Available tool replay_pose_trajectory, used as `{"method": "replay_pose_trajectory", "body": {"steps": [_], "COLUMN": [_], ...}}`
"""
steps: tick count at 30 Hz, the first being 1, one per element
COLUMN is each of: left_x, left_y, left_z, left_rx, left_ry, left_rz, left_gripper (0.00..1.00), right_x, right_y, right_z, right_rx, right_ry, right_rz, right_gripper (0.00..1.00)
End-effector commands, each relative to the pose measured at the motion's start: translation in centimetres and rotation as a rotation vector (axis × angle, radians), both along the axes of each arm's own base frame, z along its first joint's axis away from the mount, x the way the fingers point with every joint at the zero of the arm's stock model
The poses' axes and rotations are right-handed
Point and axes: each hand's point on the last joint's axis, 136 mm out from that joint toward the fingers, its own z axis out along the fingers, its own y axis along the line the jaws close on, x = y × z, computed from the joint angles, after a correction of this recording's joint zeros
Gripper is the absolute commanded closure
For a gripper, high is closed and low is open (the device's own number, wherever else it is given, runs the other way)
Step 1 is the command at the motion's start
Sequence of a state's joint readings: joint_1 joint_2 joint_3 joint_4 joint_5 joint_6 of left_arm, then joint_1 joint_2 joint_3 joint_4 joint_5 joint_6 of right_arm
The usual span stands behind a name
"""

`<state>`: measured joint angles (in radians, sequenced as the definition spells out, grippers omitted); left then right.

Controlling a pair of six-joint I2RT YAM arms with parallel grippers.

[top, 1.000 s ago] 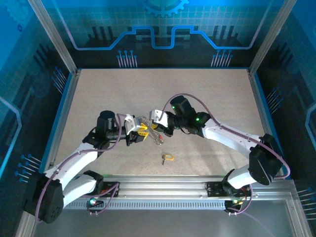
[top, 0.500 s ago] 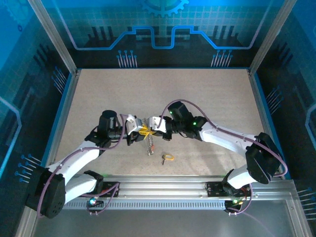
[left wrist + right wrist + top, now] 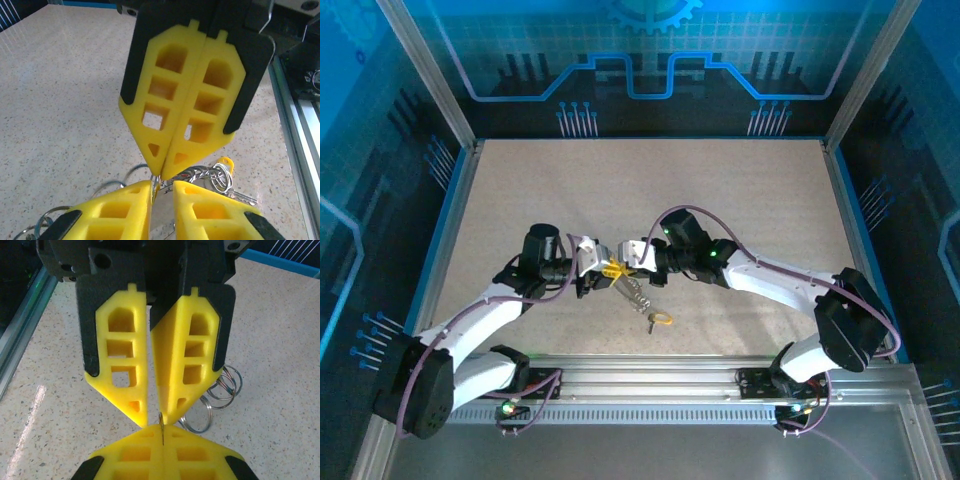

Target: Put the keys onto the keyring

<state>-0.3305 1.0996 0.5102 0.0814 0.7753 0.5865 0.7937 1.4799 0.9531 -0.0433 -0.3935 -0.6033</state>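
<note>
R gripper (image 3: 162,429) has its pads pressed together on the thin ring wire of the keyring (image 3: 161,422). L gripper (image 3: 162,187) meets it tip to tip from 9 o'clock, pads a narrow slit apart w/ the wire in the slit. The chain (image 3: 636,294) hangs toward 5 o'clock off the tips. The yellow-headed key (image 3: 661,320) lies on the table (image 3: 740,200) just past its end, can't tell if joined.
</note>
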Motion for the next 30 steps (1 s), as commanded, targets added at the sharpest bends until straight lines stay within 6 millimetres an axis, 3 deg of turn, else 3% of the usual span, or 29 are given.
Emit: {"method": "replay_pose_trajectory", "body": {"steps": [1,7,13,21,24,26,30], "left_x": [-0.7,-0.5,0.0,0.6,0.5,0.2,-0.2], "left_y": [-0.3,-0.3,-0.4,-0.7,-1.0,-1.1,-1.2], "left_z": [0.1,-0.4,-0.2,-0.9,-1.2,-1.1,-1.0], "left_rx": [0.01,0.023,0.023,0.043,0.046,0.045,0.043], "left_ry": [0.002,0.013,-0.013,-0.019,-0.023,-0.042,-0.072], "left_rz": [-0.052,-0.053,-0.039,-0.021,-0.042,-0.064,-0.09], "left_gripper": [0.75,0.75,0.86,0.85,0.9,1.0,1.0], "right_x": [-0.4,-0.6,-0.8,-0.9,-0.9,-0.8,-1.0], "right_y": [1.0,1.0,1.1,1.1,1.0,1.0,0.1], "right_z": [0.7,0.6,0.4,0.0,-0.2,-0.3,0.2], "right_rx": [0.054,0.061,0.066,0.065,0.062,0.059,0.064], "right_ry": [-0.024,-0.02,-0.011,-0.003,-0.002,-0.005,0.011], "right_rz": [0.042,0.059,0.065,0.064,0.061,0.059,0.078], "right_gripper": [1.0,1.0,1.0,1.0,1.0,1.0,0.99]}}
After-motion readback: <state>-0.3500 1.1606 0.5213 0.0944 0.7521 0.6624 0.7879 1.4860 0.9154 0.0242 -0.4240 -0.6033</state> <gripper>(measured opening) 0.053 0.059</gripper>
